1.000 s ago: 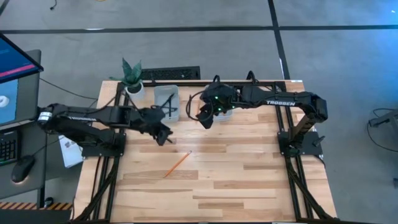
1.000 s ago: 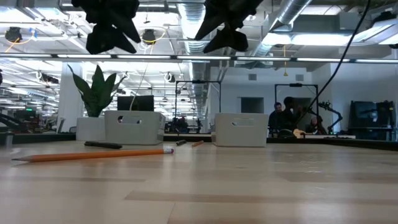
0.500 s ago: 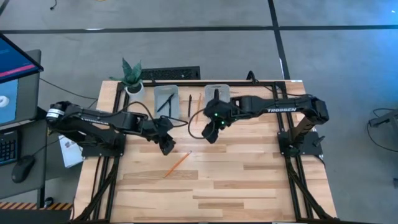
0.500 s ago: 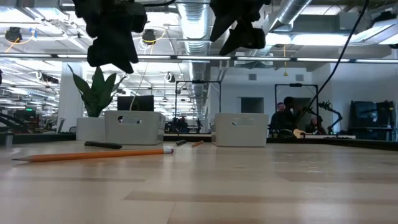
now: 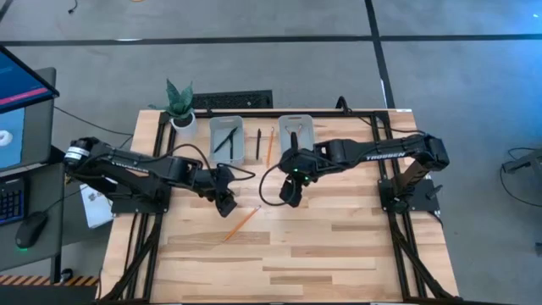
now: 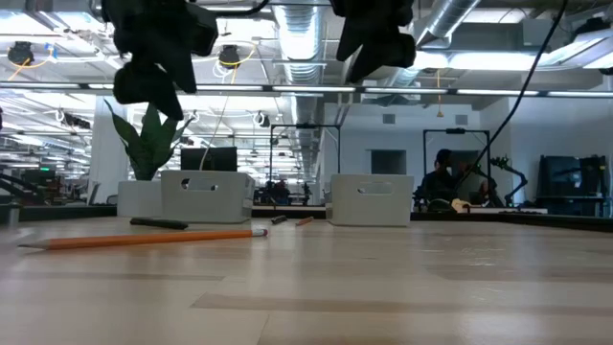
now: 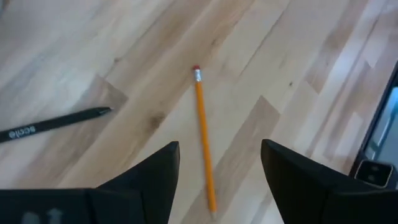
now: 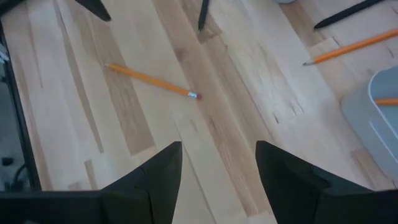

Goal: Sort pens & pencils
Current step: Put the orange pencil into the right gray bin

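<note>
An orange pencil [image 5: 243, 221] lies flat on the wooden table, also seen as pencil [image 7: 204, 140] and pencil [image 8: 152, 81]. My left gripper [image 5: 224, 202] hangs open just above its far end, the pencil showing between the fingers [image 7: 158, 171]. A black pen [image 7: 56, 123] lies on the table beside it. My right gripper [image 5: 290, 195] hovers open to the pencil's right, touching nothing. A second pen [image 5: 258, 142] and pencil [image 5: 270, 146] lie between two grey bins. The left bin [image 5: 226, 135] holds black pens; the right bin [image 8: 379, 106] holds a pencil.
A potted plant [image 5: 178, 103] stands at the table's far left corner, beside the left bin. The right bin [image 5: 296, 131] sits at the far edge behind my right arm. The near half of the table [image 5: 296, 263] is bare wood. People show in the room behind [image 6: 445, 177].
My left gripper has moved toward the table's near edge and down, toward the loose pencil. My right gripper has left the right bin and come toward the near edge, over the table's middle. Pens and pencils have kept still.
</note>
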